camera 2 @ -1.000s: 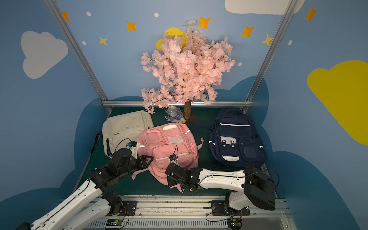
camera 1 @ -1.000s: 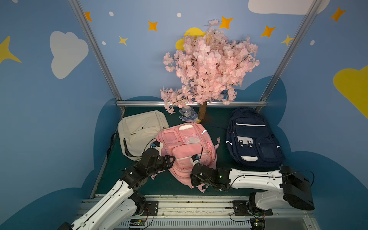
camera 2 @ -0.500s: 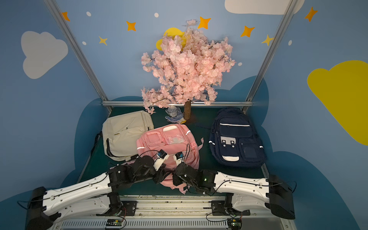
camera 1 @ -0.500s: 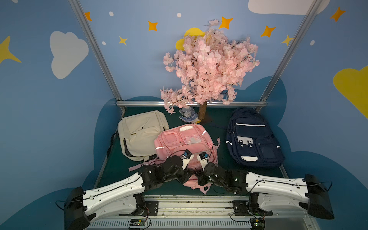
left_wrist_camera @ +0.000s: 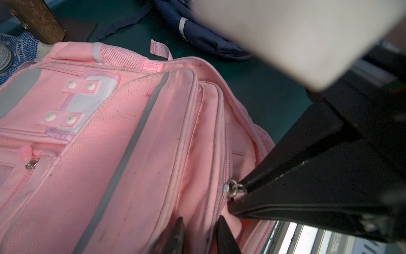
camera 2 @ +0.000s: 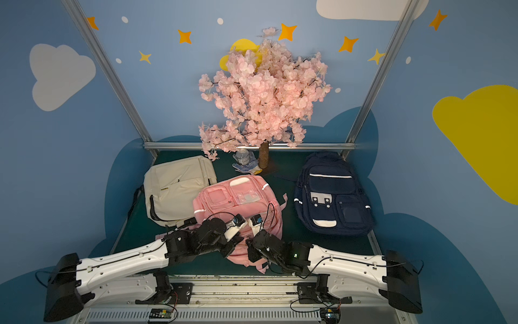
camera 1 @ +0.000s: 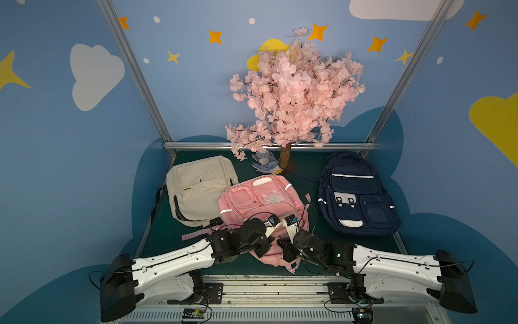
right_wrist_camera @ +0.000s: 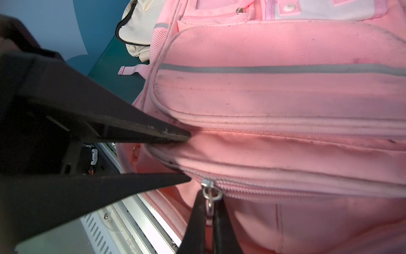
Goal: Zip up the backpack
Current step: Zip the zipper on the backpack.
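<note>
Where arms (camera 1: 173, 261) cover the pink backpack (camera 1: 260, 196), right gripper (right_wrist_camera: 209, 203) clamped on zipper pull (left_wrist_camera: 234, 190), left gripper (right_wrist_camera: 190, 156) closing around fabric (right_wrist_camera: 222, 151)

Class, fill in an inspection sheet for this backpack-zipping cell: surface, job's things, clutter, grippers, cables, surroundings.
Surface: green table, three backpacks on it.
Job's things: pink backpack lying front up; zipper pull at its near end.
Clutter: beige backpack, navy backpack, blossom tree, glove and tin at its foot.
Grippers: right gripper shut on the zipper pull; left gripper straddles a fabric fold beside it, grip unclear.
Cables: black cable along the right arm; no snag seen.
Surroundings: blue walls with clouds and stars; metal frame.
</note>
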You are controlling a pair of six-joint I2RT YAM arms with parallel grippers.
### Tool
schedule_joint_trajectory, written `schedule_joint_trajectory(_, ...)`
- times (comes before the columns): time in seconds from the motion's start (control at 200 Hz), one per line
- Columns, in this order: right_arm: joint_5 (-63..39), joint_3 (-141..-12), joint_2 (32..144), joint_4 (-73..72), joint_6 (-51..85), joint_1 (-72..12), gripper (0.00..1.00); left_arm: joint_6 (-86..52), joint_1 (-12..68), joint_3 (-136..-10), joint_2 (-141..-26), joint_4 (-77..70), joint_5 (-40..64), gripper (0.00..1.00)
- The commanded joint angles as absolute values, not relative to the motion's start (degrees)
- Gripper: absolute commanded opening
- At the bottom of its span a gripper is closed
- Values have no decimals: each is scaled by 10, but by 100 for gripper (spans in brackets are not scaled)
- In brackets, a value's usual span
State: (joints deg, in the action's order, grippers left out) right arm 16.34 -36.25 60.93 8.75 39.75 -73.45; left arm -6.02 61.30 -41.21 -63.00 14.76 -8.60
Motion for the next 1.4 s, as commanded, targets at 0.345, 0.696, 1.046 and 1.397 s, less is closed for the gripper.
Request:
schedule_joint_trajectory(0.345, 178, -358, 529, 211, 432, -643, 0, -59, 613, -364, -592, 151, -122, 6)
schedule_joint_trajectory(0.696, 75, -347, 513, 228, 409, -487, 0, -61, 618, -346, -577, 132, -92, 6)
schedule_joint_trajectory(1.046, 58, -367, 512, 184, 368, -536, 0, -41, 628, -466, -620, 134, -53, 47)
schedule_joint_trajectory(1.397, 89, -379, 485, 137, 314, -600, 0, -11, 628, -512, -736, 103, -38, 48)
